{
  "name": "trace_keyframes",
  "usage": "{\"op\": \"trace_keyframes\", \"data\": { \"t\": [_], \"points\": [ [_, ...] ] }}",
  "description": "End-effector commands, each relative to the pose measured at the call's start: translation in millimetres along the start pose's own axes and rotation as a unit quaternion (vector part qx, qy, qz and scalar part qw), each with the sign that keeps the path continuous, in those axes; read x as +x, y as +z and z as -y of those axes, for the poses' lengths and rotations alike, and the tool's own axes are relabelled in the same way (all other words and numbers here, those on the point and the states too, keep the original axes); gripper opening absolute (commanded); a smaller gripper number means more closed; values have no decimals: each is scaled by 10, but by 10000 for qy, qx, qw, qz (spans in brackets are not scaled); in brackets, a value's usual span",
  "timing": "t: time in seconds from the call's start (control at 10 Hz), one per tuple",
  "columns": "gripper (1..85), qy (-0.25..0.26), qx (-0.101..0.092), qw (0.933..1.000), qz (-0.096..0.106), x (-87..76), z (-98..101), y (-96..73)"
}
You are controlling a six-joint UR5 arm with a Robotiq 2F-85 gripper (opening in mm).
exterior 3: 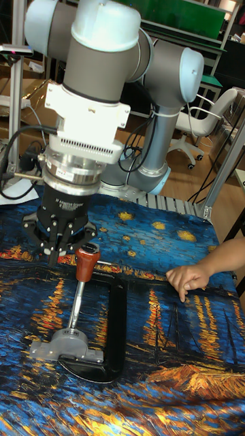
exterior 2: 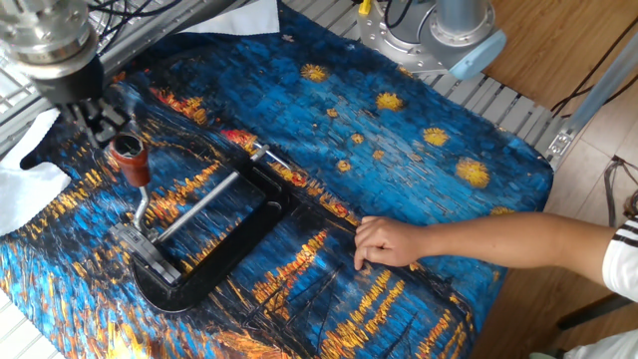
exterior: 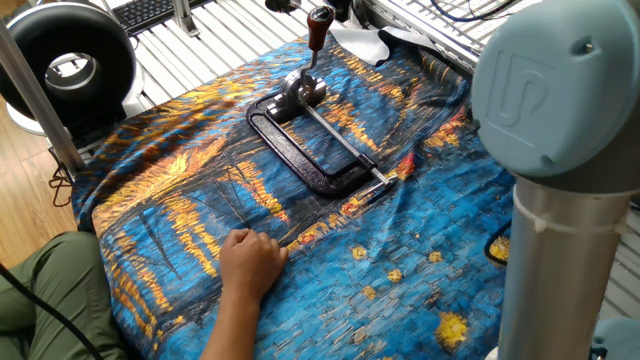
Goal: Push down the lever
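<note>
The black clamp frame [exterior 3: 116, 327] is the landmark; it lies flat on the blue and orange painted cloth [exterior 2: 419, 189] that covers the table.

In the tall fixed view, the gripper [exterior 3: 60, 253] hangs to the upper left of the clamp frame, below the grey arm [exterior 3: 109, 41]. Its dark fingers [exterior 3: 52, 257] point down and end just left of the lever's tip, near it; I cannot tell if they touch it. How far the fingers are spread I also cannot tell, and nothing is seen between them.

The lever [exterior 3: 80, 289] stands at the left end of the clamp frame. It rises from a grey metal base [exterior 3: 62, 346], leaning a little to the right, and its rounded reddish-brown tip [exterior 3: 86, 261] is at the top. In the other fixed view the lever [exterior 2: 137, 179] also stands up, and a thin silver rod [exterior 2: 199, 206] runs from the base across the inside of the frame.

To the right of the clamp frame, well apart from it, a person's hand [exterior 3: 187, 278] rests with its fingers on the cloth.
</note>
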State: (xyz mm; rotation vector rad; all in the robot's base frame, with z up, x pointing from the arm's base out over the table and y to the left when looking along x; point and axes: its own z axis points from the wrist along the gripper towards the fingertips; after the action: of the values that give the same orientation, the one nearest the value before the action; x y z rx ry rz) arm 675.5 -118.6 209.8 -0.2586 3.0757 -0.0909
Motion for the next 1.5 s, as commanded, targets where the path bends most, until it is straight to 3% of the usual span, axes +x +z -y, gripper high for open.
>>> {"op": "trace_keyframes", "data": {
  "t": [0.0, 0.6, 0.9, 1.3, 1.4],
  "points": [
    [10, 26, -281, 9996, -17, -117, -158, -7],
    [10, 243, -735, 9966, -273, -55, -499, -209],
    [10, 354, -1156, 9919, -400, -72, -785, -309],
    [10, 519, -1596, 9851, -372, -188, -1132, -316],
    [10, 520, -1617, 9848, -361, -212, -1185, -297]
  ]
}}
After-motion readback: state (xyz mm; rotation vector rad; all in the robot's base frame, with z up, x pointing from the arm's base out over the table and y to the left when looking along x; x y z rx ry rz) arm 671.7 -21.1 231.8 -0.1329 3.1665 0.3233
